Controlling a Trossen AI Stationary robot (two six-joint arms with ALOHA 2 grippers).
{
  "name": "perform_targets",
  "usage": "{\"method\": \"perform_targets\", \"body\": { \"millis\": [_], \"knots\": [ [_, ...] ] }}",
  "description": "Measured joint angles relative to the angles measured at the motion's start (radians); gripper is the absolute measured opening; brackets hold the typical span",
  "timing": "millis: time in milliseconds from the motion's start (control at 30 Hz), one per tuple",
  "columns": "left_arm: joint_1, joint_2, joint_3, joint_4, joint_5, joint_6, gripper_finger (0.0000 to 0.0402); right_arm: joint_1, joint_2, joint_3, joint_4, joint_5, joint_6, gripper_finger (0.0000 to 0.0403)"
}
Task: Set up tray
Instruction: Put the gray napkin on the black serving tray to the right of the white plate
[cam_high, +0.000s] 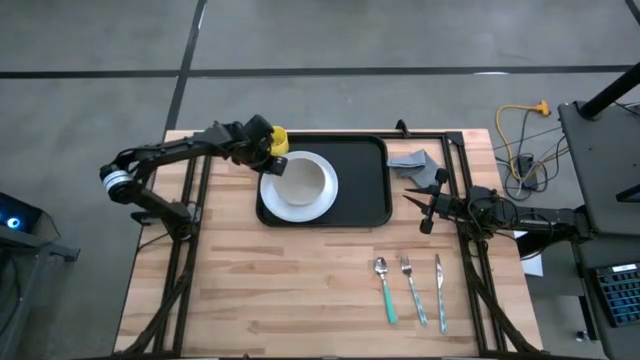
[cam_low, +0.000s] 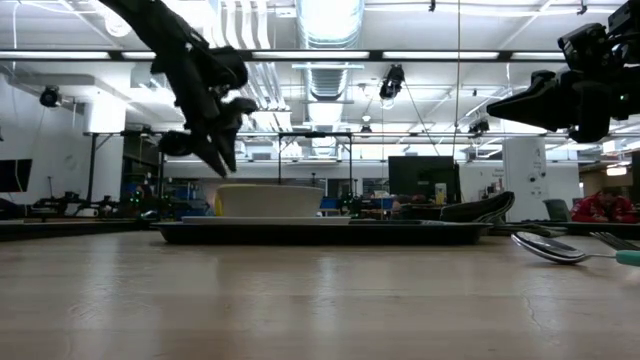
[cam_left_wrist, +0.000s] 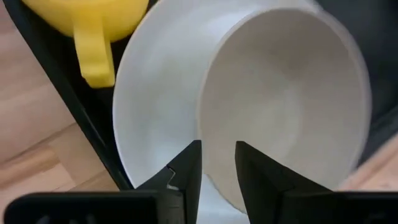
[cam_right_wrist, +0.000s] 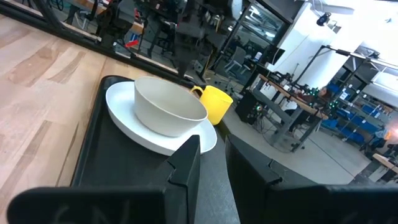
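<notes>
Nearest the camera at surface level, the spoon (cam_high: 384, 290), fork (cam_high: 411, 288) and knife (cam_high: 439, 290) lie in a row on the bare wood, well short of the tray (cam_high: 372, 190), none of them loaded yet. The tray itself sits flat toward the far side of the surface, carrying the white plate (cam_high: 298, 205) with the white bowl (cam_high: 306, 178) resting on it and a yellow mug (cam_high: 277, 138) tucked into the tray's far-left corner.

The left hand (cam_high: 270, 160) hovers at the far-left rim of that bowl, fingers (cam_left_wrist: 186, 171) parted a little and clamped on nothing. Here's the danger: those tips look very close to the rim, so a sideways exit could nudge the bowl across the plate or tip it. Swing toward the mug and it could be knocked against the tray's edge.

The right hand (cam_high: 424, 208) waits just beside the tray's right edge, fingers slightly apart and empty, near the grey cloth (cam_high: 416, 165). Reaching in low, it could catch the tray's rim and shift everything.
</notes>
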Motion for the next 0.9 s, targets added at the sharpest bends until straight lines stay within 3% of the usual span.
{"method": "perform_targets", "body": {
  "millis": [400,667,900],
  "knots": [
    [0.0,-0.178,0.023,0.01,-0.003,0.003,0.0082,0.0,0.0,0.0,0.0,0.0,0.001,0.0068],
    [-0.015,-0.232,0.02,0.015,0.003,-0.03,0.0082,0.0,0.0,0.0,0.0,0.0,0.001,0.0068],
    [-0.092,-0.234,0.02,0.048,0.007,0.032,0.0082,0.0,0.0,0.0,0.0,0.0,0.0,0.0068]
  ]
}}
